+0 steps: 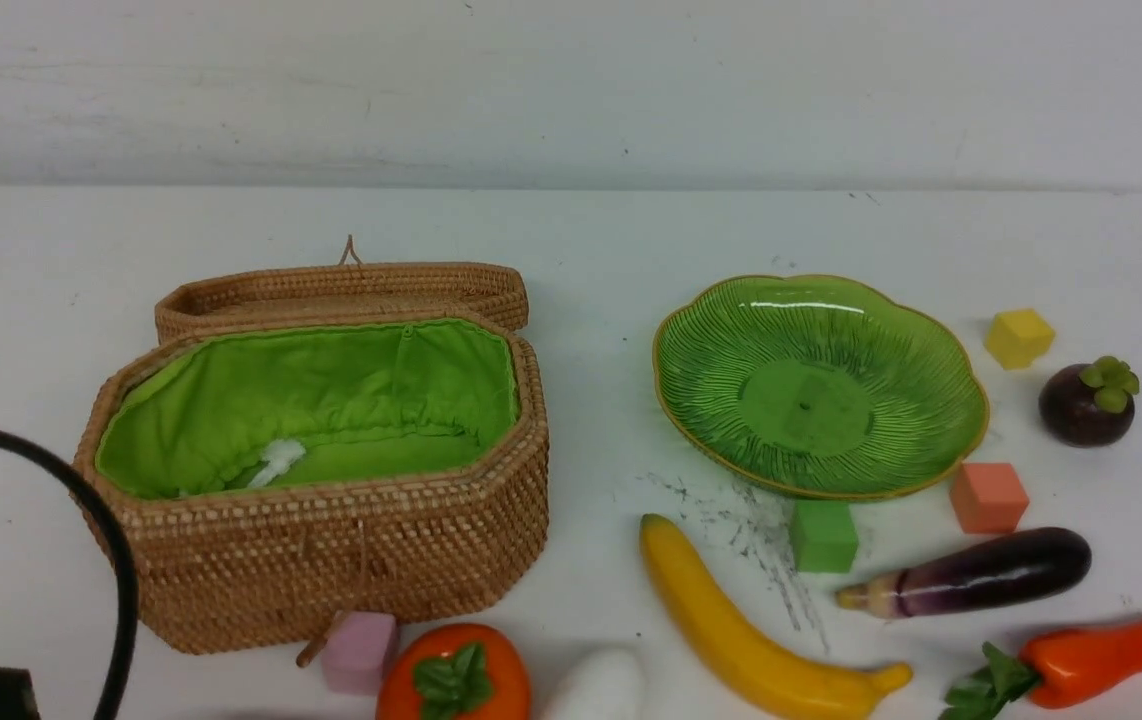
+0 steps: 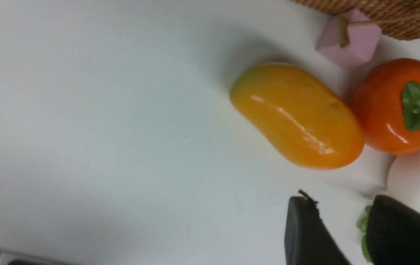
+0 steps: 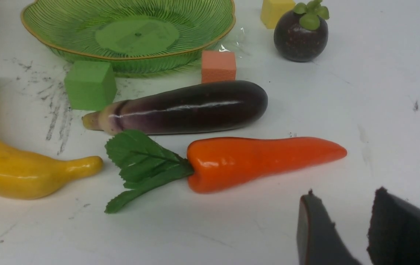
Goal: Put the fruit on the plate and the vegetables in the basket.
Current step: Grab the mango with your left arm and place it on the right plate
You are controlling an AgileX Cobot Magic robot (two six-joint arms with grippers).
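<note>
The open basket (image 1: 331,540) stands left and holds only a small white scrap on its green lining. The plate (image 1: 891,330) stands right with nothing on it. Banana (image 1: 731,630), eggplant (image 1: 981,575), pepper (image 1: 1101,655) and mangosteen (image 1: 1086,405) lie around the plate. Persimmon (image 1: 456,680) and white vegetable (image 1: 601,690) lie in front of the basket. The mango (image 2: 296,116) shows only in the left wrist view, beside the persimmon (image 2: 390,106). My left gripper (image 2: 338,206) is open and empty, short of the mango. My right gripper (image 3: 344,198) is open and empty, short of the pepper (image 3: 261,160).
Foam cubes lie about: pink (image 1: 361,650) against the basket front, green (image 1: 823,535) and orange (image 1: 988,497) at the plate's near rim, yellow (image 1: 1018,337) beside the mangosteen. A black cable (image 1: 101,520) arcs at the front left. The basket lid (image 1: 341,290) lies open behind.
</note>
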